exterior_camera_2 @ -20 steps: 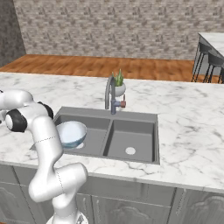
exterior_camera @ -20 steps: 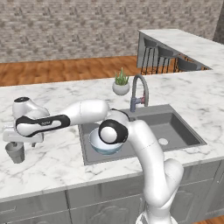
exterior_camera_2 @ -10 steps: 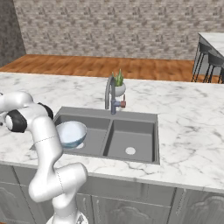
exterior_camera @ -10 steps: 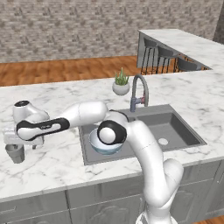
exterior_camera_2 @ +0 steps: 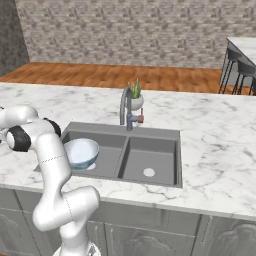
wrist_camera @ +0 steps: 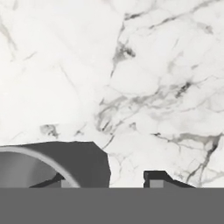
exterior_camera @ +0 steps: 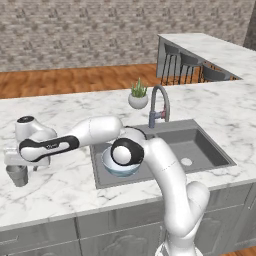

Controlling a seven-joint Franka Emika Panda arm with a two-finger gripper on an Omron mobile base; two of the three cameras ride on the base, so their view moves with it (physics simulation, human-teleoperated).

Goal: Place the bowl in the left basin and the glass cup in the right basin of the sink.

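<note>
The glass cup stands upright on the marble counter, far left of the sink. My gripper hangs just above it, open. In the hand view the cup's grey rim lies at the lower left of my gripper. One fingertip shows at the cup's mouth and the other fingertip stands outside its wall. The bowl rests in the left basin. Nothing lies in the right basin but its pale drain.
A curved chrome tap rises behind the sink's divider, with a small white plant pot beside it. Bar stools stand at the far counter on the right. The counter's front edge runs close to the cup.
The hand has sunk a little and edged very slightly to the right over the glass cup. Bowl and cup have not moved.
</note>
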